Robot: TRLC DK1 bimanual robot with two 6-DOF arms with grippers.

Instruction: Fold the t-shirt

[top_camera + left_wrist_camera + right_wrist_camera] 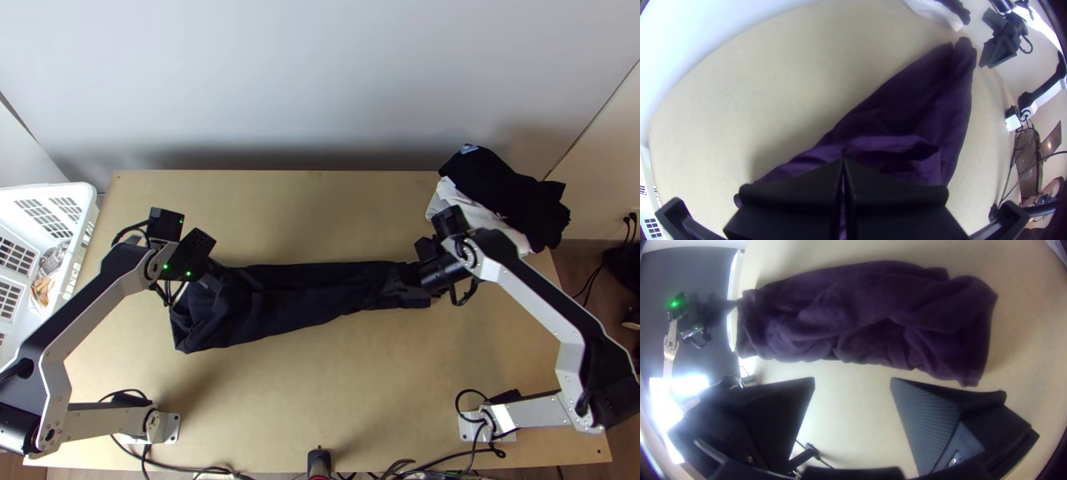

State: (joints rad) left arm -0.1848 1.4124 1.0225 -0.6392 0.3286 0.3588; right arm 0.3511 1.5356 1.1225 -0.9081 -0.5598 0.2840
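A dark navy t-shirt [300, 296] was seen stretched crosswise over the middle of the light wooden table [320, 384], laid as a long, narrow strip. It was broader and more loosely bunched toward the left arm's side, and was narrowed toward the right arm's side. In both wrist views its surface was marked by soft creases, and a raised fold was shown in front of the left gripper [220, 282].

The left gripper was held low at the broad end of the t-shirt. In the left wrist view, the fingers of the left gripper [843, 161] were brought together over the cloth; whether any fabric was pinched between them could not be told.

The right gripper [410, 291] was positioned at the narrow end. In the right wrist view, its fingers [929, 418] were spread wide apart, with the cloth seen beyond their tips and none held between them.

At the table's far right corner, a black garment [508, 196] was piled over a white cloth [460, 204]. A white plastic basket [86, 220] was placed at the table's left edge, and black cables [172, 466] were strung along the near edge.
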